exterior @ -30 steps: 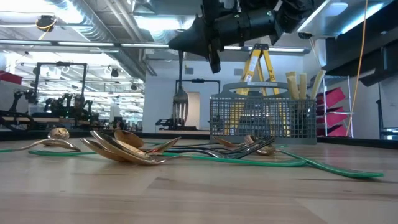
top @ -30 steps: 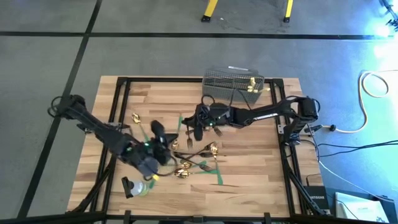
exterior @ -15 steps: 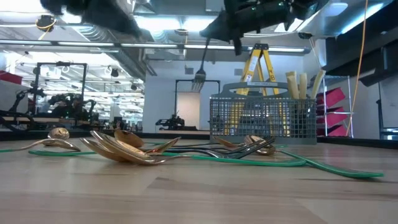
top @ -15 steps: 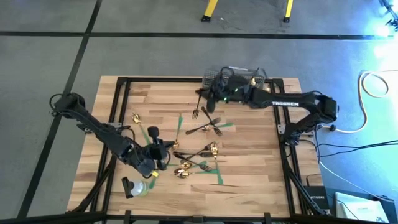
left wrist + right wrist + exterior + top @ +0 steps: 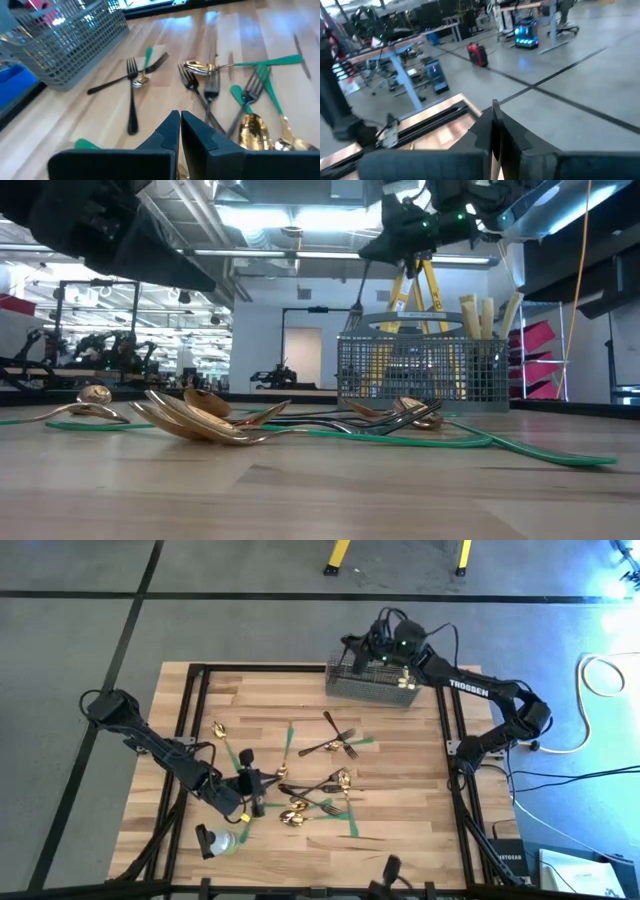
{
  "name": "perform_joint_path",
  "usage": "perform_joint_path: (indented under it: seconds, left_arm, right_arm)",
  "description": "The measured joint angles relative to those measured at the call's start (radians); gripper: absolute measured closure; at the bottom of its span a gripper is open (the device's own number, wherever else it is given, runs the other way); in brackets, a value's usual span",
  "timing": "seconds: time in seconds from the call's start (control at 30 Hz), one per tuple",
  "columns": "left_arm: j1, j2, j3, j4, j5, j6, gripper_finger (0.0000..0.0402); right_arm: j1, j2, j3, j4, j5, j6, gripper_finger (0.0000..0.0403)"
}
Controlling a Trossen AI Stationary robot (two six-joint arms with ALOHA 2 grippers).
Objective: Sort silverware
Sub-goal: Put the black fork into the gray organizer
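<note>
My right gripper (image 5: pixel 362 655) is above the left end of the grey wire basket (image 5: pixel 380 685), shut on a dark fork (image 5: pixel 358 288) that hangs below it. Cream-handled knives (image 5: pixel 485 315) stand in the basket's right end. My left gripper (image 5: pixel 256 790) hovers shut and holding nothing, low over the table beside a heap of gold spoons (image 5: pixel 295 812) and dark forks (image 5: pixel 325 785). Two more forks (image 5: pixel 131 87) lie crossed on the wood near the basket. A single spoon (image 5: pixel 217 728) lies at the left. My right gripper pinches the fork by the upper end of its handle (image 5: pixel 495 107), which shows as a thin edge between the two fingers. The fingers reach out about level. The fork hangs slanting, tines down, lifted clear, with its lower end (image 5: pixel 353 308) just above the basket's rim.
The gold spoons' green handles lie flat among the cutlery. A small clear, green-tinted object (image 5: pixel 220 840) sits at the near left corner. Black frame rails (image 5: pixel 195 710) run along the table's sides. Bare wood (image 5: pixel 400 790) lies to the right of the heap.
My right gripper has carried the fork up from the table's middle toward the far edge and now holds it over the basket. My left gripper has sunk toward the table beside the heap and rolled, staying shut.
</note>
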Motion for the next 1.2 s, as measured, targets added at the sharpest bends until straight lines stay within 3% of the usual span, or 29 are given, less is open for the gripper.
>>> perform_joint_path:
  seconds: [0.2, 0.47, 0.83, 1.2]
  left_arm:
    - [-0.003, 0.0, -0.008, -0.003, 0.006, -0.01, 0.0401]
    - [-0.003, 0.0, -0.008, -0.004, 0.006, -0.006, 0.0401]
    - [-0.003, 0.0, -0.008, -0.006, 0.015, -0.005, 0.0401]
    - [-0.003, 0.0, -0.008, -0.022, 0.033, -0.007, 0.0402]
  right_arm:
    - [-0.057, 0.001, 0.0, 0.041, -0.015, -0.003, 0.0403]
    - [-0.069, 0.035, 0.006, 0.083, -0.015, -0.13, 0.0403]
    - [-0.027, 0.239, 0.21, -0.158, 0.04, -0.281, 0.0403]
    - [-0.023, 0.298, 0.231, -0.256, 0.039, -0.292, 0.0403]
